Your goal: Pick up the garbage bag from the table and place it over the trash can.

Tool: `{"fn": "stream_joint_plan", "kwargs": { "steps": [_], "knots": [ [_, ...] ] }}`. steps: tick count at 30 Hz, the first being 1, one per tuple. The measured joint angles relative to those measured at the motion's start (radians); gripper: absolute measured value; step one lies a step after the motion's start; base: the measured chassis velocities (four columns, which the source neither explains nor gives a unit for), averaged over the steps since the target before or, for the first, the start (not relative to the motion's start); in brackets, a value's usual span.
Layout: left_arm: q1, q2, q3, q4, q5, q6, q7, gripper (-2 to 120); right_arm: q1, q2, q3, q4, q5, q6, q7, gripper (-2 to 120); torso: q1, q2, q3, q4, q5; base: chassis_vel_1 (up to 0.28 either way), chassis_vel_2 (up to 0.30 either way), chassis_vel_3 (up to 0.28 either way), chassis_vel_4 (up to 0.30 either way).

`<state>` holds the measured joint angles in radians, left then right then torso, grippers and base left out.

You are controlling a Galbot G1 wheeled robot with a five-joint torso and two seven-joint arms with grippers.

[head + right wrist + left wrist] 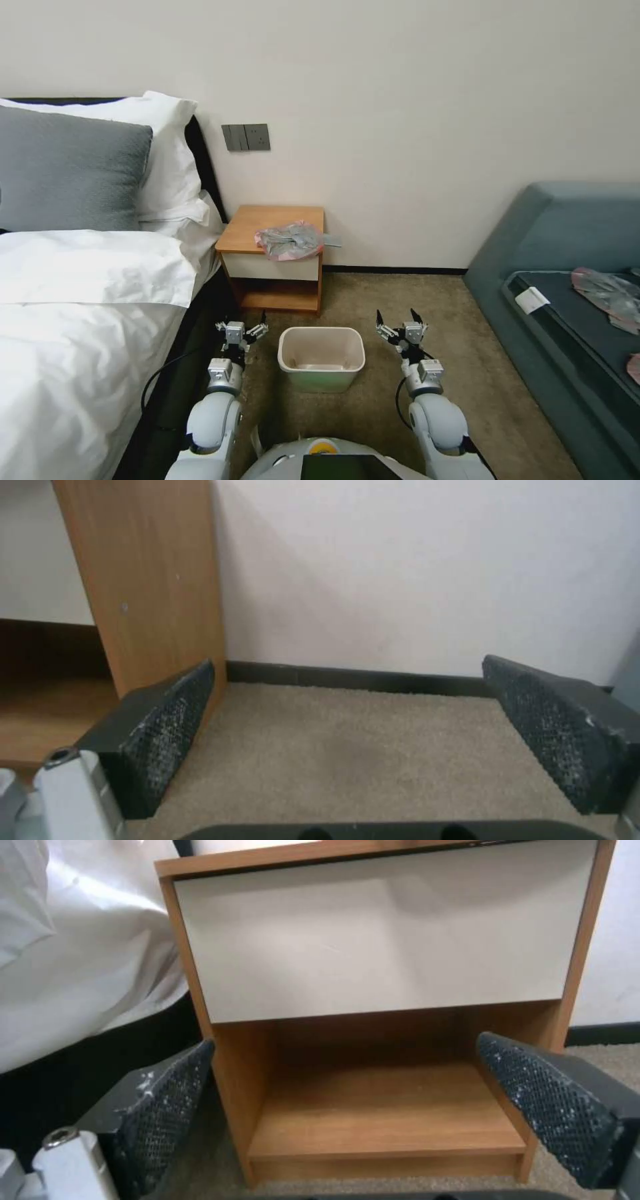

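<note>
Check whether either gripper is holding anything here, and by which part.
Nothing is held. The left gripper and right gripper are both open and empty on either side of the trash can; the garbage bag lies on the table.

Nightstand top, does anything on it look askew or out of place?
Yes. The garbage bag lies crumpled at the table's front right corner, and its edge hangs over the front. The trash can stands unlined on the carpet below, between the open left gripper and right gripper.
</note>
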<state>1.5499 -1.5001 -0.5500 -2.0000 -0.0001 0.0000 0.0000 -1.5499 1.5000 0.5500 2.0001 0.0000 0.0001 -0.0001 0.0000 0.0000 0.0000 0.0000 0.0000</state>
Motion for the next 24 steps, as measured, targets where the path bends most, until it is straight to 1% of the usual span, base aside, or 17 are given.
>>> {"fn": "stream_joint_plan", "kwargs": {
  "steps": [24],
  "knots": [
    [0.0,0.0,0.0,0.0,0.0,0.0,0.0,100,0.0,0.0,0.0,0.0,0.0,0.0,0.0,100,0.0,0.0,0.0,0.0,0.0,0.0,0.0,0.0,0.0]
  ]
}}
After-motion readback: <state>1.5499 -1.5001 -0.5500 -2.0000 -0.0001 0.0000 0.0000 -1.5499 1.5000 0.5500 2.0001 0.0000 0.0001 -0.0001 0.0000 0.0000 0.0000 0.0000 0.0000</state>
